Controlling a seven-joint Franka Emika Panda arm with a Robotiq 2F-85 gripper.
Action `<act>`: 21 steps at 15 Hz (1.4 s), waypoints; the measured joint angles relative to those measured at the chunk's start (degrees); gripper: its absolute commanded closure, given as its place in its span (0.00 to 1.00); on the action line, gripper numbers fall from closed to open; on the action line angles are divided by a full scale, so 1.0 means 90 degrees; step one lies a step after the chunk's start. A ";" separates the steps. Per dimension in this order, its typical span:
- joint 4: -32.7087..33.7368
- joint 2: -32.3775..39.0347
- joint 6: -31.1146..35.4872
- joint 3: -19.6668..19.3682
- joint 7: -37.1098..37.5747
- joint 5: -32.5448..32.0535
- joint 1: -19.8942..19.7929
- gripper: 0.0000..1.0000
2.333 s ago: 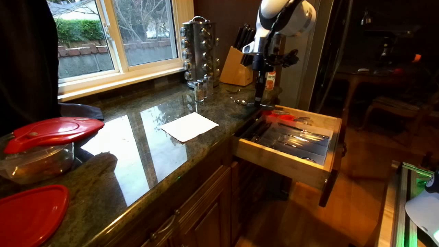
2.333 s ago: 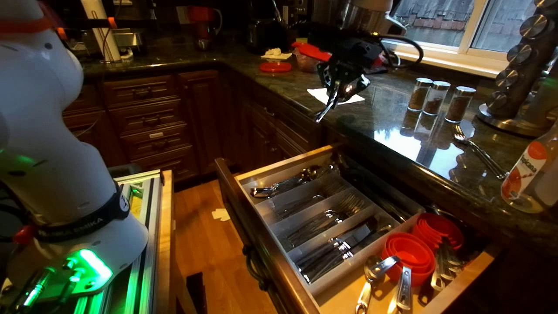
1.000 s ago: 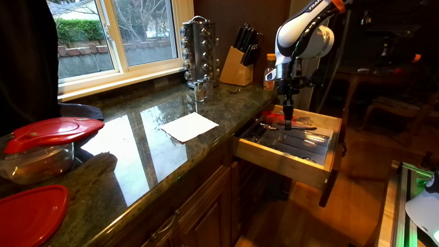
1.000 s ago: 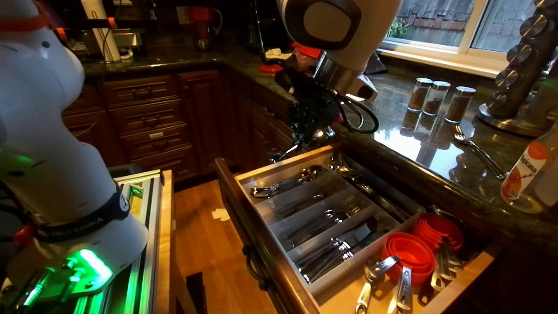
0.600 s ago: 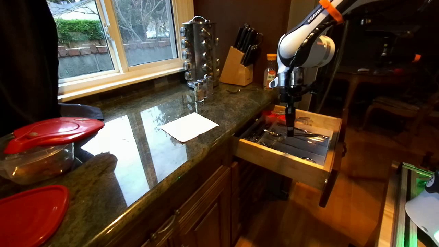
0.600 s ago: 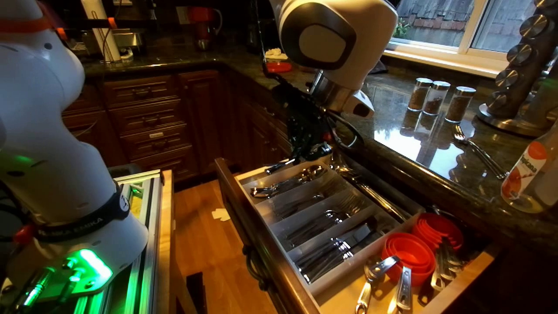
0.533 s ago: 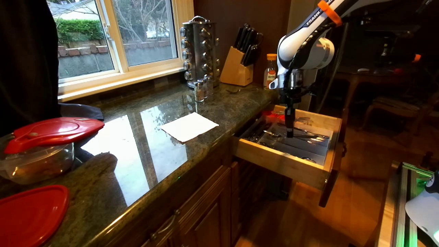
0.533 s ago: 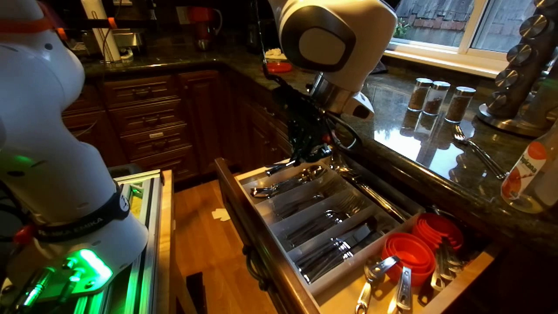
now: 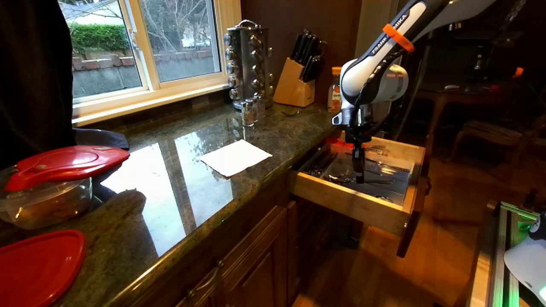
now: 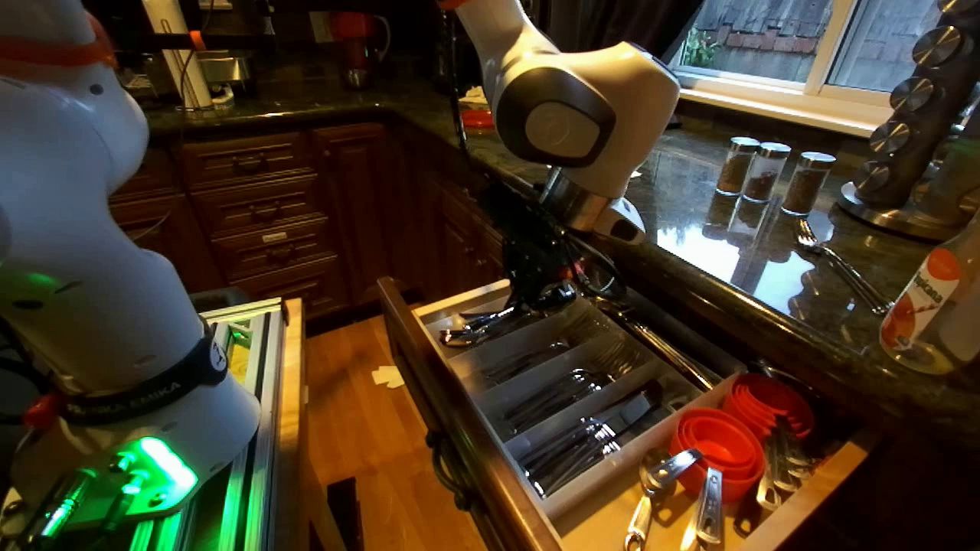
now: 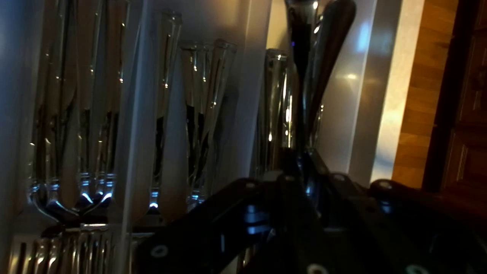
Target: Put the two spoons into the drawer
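The claw [image 9: 359, 179] grips the two spoons [image 11: 331, 49] low over the drawer [image 9: 352, 197].
They slant above cutlery [image 11: 274, 95] in an end compartment [image 11: 342, 121]; any contact is unclear.

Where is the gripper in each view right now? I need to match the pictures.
In an exterior view: the gripper is right of centre, just beyond the pale wooden side wall of the drawer.
In an exterior view: the gripper is near the centre, in front of that side wall.
In the wrist view: the gripper is low, right of centre; the side wall is a strip farther right.
Shared landmark: that side wall.
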 measured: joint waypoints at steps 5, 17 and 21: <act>0.0054 0.0233 0.0228 0.0111 -0.0006 -0.0350 0.0001 0.97; 0.0213 0.0477 0.0547 0.0217 0.0164 -0.0479 -0.0006 0.97; 0.0328 0.0579 0.0547 0.0250 0.0521 -0.0456 -0.0005 0.96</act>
